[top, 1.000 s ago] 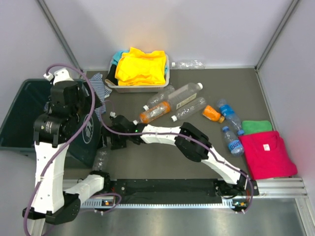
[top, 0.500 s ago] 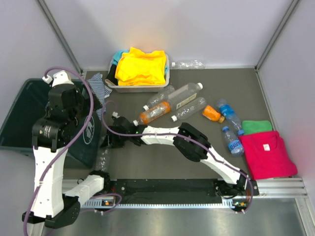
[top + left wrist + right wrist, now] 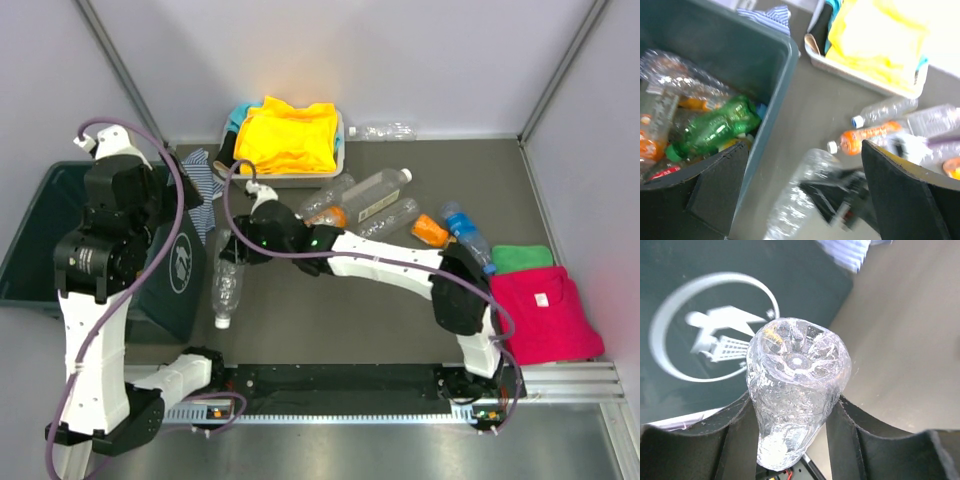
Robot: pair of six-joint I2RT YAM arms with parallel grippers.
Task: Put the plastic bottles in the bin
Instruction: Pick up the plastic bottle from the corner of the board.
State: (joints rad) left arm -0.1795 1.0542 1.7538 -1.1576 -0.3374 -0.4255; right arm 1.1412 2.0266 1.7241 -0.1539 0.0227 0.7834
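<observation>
Bottle at the bin: the right gripper (image 3: 792,410) pinches a clear bottle (image 3: 797,365) near its base, cap end toward the near edge, just beside the dark green bin (image 3: 35,250) at the left edge of the desk (image 3: 340,320). The left gripper (image 3: 805,150), spread wide, hovers over the bin, where a green bottle (image 3: 715,129) lies among others. Loose bottles (image 3: 378,192) lie near the far edge beside a white tray (image 3: 285,181) of yellow cloth (image 3: 285,135).

bin (image 3: 30,250) dark green | bottle (image 3: 797,385) clear | cloth (image 3: 285,135) yellow | towel (image 3: 540,310) magenta
</observation>
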